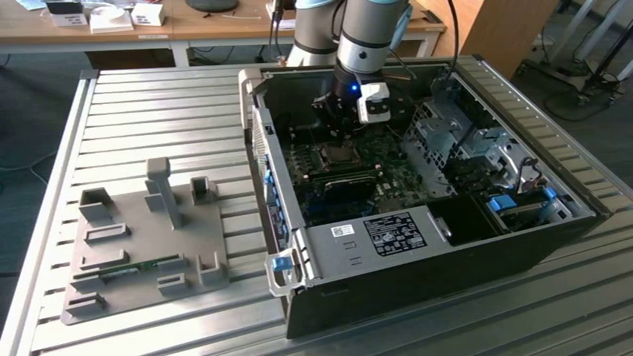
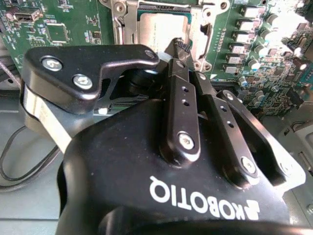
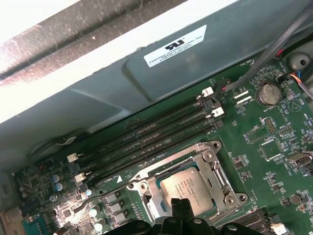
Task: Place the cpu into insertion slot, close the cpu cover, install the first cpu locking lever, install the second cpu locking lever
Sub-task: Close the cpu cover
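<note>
gripper (image 3: pixel 180 205) fingers closed together, nothing seen between them, tips at the edge of the cpu (image 3: pixel 188 186), cpu cover (image 3: pixel 218 171) lying flat around it.

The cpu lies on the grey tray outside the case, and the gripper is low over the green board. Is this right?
No. The first wrist view shows the cpu in the insertion slot; the gripper is indeed low over the green board.

A ribbed metal table (image 1: pixel 148 104) carries an open black computer case (image 1: pixel 425 278) and, beside it, a grey fixture plate (image 1: pixel 138 230).
</note>
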Robot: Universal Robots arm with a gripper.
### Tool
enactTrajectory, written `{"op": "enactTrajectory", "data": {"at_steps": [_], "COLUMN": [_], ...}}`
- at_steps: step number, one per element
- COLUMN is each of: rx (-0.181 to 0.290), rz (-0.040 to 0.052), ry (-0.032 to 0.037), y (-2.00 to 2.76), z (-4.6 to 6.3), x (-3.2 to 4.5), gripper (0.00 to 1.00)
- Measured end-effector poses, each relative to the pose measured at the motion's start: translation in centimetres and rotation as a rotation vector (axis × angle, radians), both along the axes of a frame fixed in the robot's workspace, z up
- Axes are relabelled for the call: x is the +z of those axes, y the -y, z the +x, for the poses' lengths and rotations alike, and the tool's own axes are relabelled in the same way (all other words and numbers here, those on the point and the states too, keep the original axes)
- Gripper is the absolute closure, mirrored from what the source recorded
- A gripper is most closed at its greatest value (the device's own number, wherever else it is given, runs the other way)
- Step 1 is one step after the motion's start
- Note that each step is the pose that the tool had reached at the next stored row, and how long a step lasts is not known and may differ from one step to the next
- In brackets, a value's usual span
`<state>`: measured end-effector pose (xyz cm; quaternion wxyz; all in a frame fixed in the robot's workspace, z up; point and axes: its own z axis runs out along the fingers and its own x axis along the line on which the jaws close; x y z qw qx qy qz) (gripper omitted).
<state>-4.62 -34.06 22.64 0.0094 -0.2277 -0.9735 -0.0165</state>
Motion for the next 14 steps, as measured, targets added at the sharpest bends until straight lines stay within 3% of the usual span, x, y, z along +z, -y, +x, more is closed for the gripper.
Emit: {"op": "enactTrajectory", "data": {"at_steps": [7,14], "rx": [0.006,0.115], "rz": [0.0,0.0], "ry": [0.0005,0.0025], "y": [0.0,0.0], "z": [0.0,-0.01], "x": [0.0,-0.04], "gripper": [0.89,0.89]}}
